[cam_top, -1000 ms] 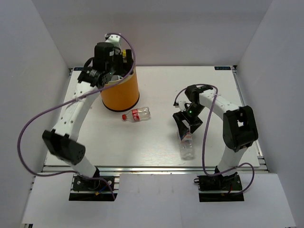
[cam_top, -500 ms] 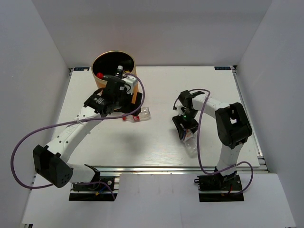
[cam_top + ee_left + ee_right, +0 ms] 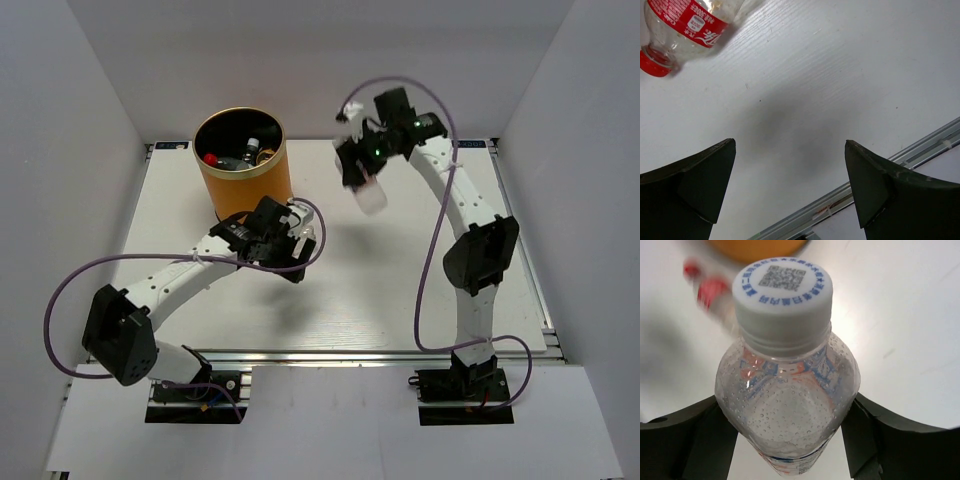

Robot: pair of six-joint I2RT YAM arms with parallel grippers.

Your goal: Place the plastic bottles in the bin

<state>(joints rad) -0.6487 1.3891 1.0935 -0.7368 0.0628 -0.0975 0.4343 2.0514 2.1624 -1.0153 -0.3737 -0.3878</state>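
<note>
**Clear bottle held aloft, bin well off to the left**

The right gripper (image 3: 358,170) was seen raised over the far side of the table (image 3: 420,290), jaws partly closed on a white-capped clear bottle (image 3: 787,405), clamped below its shoulder. The orange bin (image 3: 240,192) was placed far left, well apart, with bottles already inside. A slip could be feared, as the bottle's rounded wall was beaded with droplets. The left gripper (image 3: 790,145), spread wide and empty, was poised just beside a red-labelled bottle (image 3: 687,17) near the bin, so the arms might be brought together there.
</note>
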